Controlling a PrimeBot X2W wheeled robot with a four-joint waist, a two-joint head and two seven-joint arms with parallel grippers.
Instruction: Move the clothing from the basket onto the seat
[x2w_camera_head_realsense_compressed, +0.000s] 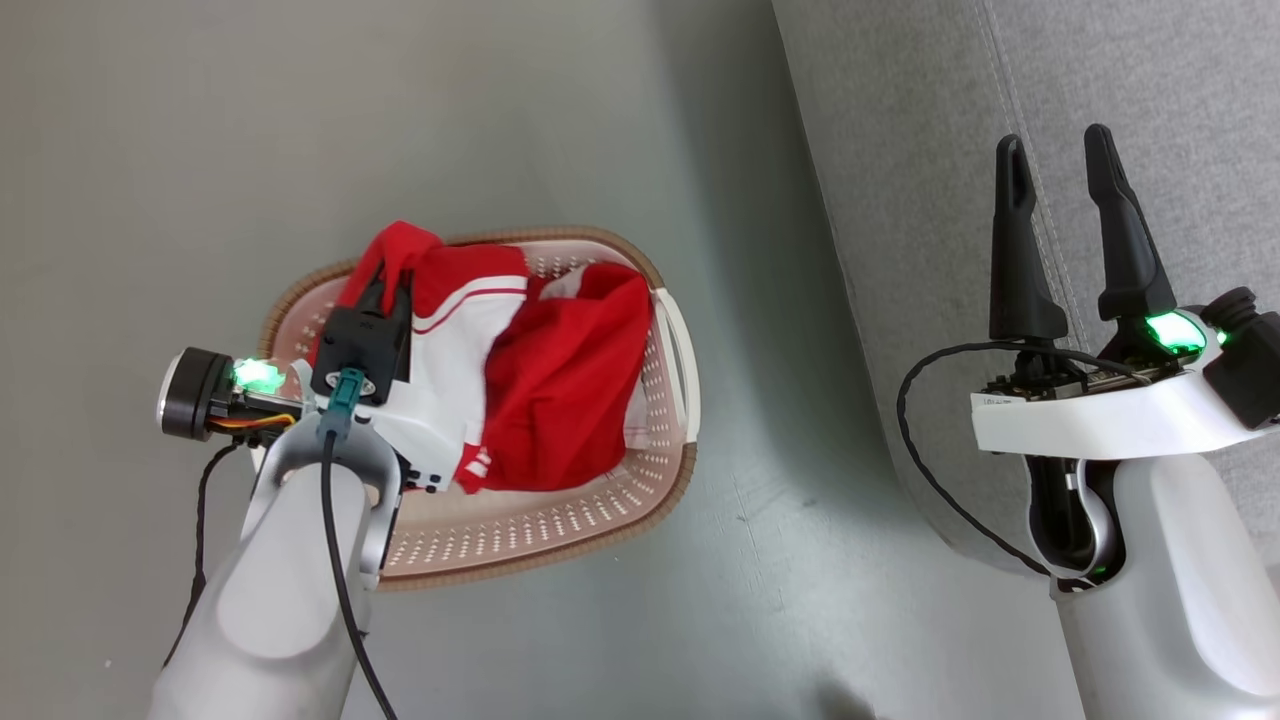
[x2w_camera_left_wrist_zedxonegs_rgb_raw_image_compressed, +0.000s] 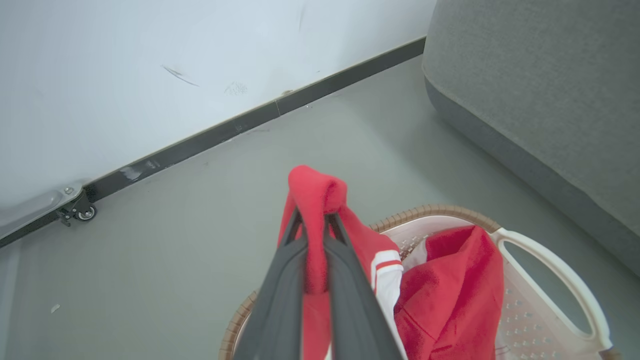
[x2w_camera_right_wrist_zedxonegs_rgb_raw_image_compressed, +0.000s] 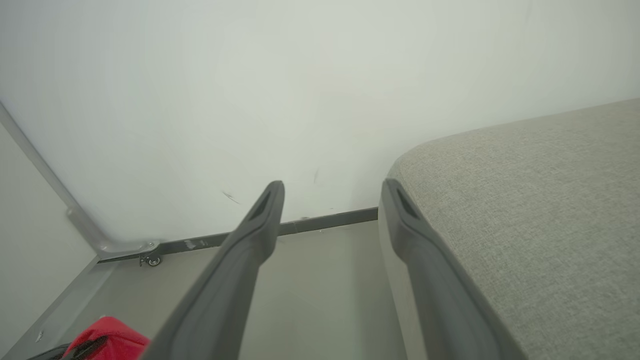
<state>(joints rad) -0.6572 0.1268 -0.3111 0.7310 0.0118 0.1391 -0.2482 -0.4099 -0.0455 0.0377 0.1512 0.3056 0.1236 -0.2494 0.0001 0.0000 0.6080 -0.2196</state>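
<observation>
Red-and-white striped soft garment (x2w_camera_head_realsense_compressed: 455, 330) lies long axis upper-left to lower-right in cream perforated plastic basket with brown rim (x2w_camera_head_realsense_compressed: 540, 560), beside plain red garment (x2w_camera_head_realsense_compressed: 570, 390). Left gripper (x2w_camera_head_realsense_compressed: 388, 278) reaches in from near-left, fingers clamped on its raised red fold. Right gripper (x2w_camera_head_realsense_compressed: 1055, 150) fingers apart, empty, pointing up-view at grey woven seat (x2w_camera_head_realsense_compressed: 1150, 80) edge

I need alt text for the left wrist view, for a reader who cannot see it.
The left gripper is shut on a fold of red clothing, held over the basket. A second red garment lies in the basket, and the grey seat stands to the right.
</observation>
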